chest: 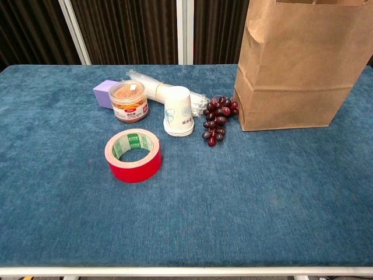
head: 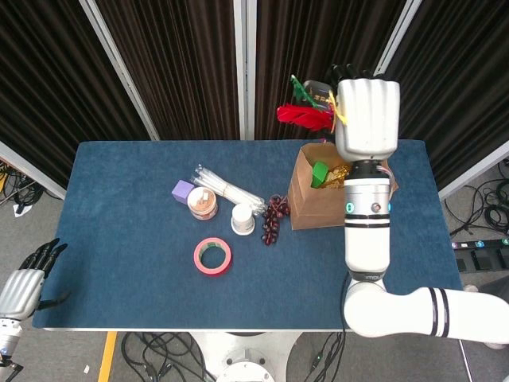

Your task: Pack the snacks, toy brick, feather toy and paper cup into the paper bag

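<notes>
In the head view my right hand [head: 366,115] is raised above the open brown paper bag [head: 306,203] and grips the feather toy [head: 306,111], whose red and green feathers stick out to the left. The bag [chest: 303,64] holds green and gold packets. On the blue table stand the paper cup [head: 242,219] [chest: 178,111], upside down, a snack jar [head: 203,204] [chest: 129,100] and a purple toy brick [head: 183,190] [chest: 102,91]. My left hand [head: 28,278] hangs off the table's left edge with nothing in it, its fingers apart.
A red tape roll [head: 213,256] [chest: 133,155] lies in front of the cup. Dark grapes [head: 273,219] [chest: 217,118] lie between cup and bag. A clear packet of sticks [head: 227,189] lies behind the jar. Dark curtains stand behind the table.
</notes>
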